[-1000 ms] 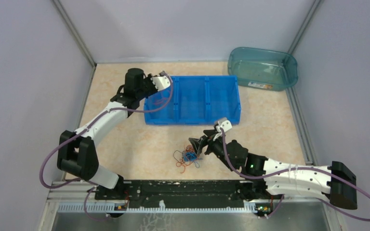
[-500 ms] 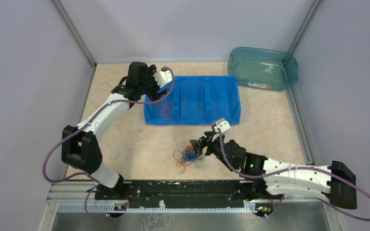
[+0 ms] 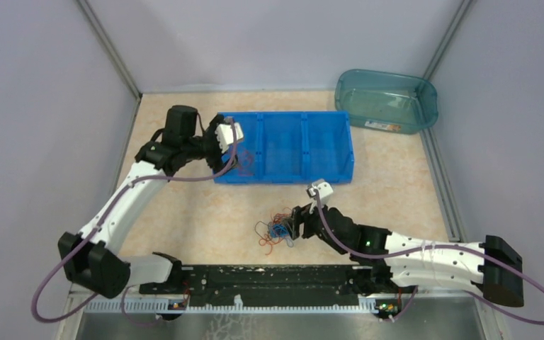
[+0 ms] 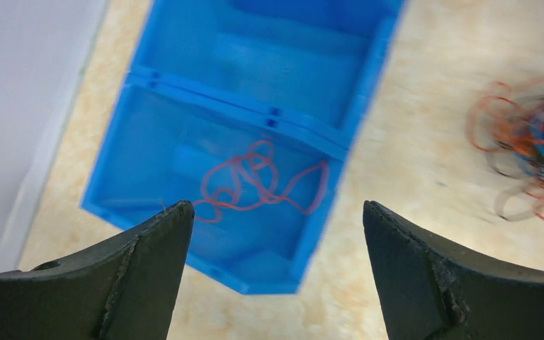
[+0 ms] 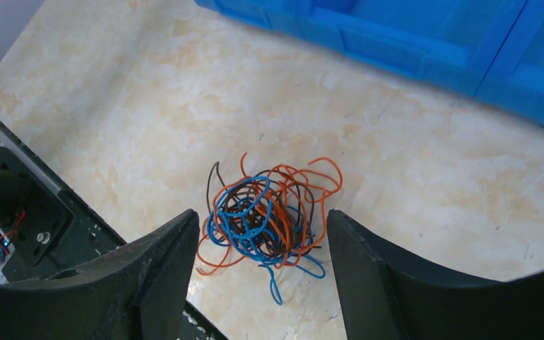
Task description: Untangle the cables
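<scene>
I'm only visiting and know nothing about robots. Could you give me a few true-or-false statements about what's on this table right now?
1. An orange-red cable lies alone in the blue bin's left-end compartment. True.
2. The left gripper is clamped on that cable. False: it is open above it, holding nothing.
3. The tangle mixes orange, blue and dark cables. True.
4. The tangle sits inside the blue bin. False: it lies on the table by the open right gripper.

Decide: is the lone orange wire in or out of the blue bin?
In: the wire lies loose on the bin's floor, left end compartment.
</scene>
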Robot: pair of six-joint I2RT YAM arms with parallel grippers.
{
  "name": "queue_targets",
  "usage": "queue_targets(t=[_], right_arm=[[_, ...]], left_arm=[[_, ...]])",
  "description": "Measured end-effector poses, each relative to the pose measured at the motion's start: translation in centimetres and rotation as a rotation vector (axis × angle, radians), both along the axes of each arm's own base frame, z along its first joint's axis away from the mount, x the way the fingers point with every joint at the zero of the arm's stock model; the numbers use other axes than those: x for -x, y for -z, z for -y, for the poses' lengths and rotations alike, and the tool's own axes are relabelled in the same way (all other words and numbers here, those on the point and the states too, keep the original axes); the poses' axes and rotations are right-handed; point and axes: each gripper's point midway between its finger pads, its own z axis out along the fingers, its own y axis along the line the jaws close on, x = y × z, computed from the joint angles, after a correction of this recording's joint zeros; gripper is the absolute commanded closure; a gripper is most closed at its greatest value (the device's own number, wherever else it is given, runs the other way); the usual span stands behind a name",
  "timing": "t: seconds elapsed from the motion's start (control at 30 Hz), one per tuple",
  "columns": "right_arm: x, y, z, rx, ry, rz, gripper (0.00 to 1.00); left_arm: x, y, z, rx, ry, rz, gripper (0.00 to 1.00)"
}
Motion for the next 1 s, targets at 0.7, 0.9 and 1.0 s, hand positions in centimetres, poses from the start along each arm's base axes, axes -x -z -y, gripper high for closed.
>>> queue_targets(t=[0.7,0.9,1.0], right_arm=[[0.9,6.7,-0.9,0.011,-0.032,-0.187,0.67],[1.0,7.2,-1.0,-0.037,-0.028,-0.195,0.81],[1.1,7.6,-0.7,-0.043,-0.024,-0.202,0.86]], left_arm=[[16.5,8.7,5.0,0.028,0.3,-0.32,0.16],[15.5,10.4,7.4,0.092,0.2,-0.477,0.25],[15.2,11.5,8.1,0.107,0.134,-0.569,0.3]])
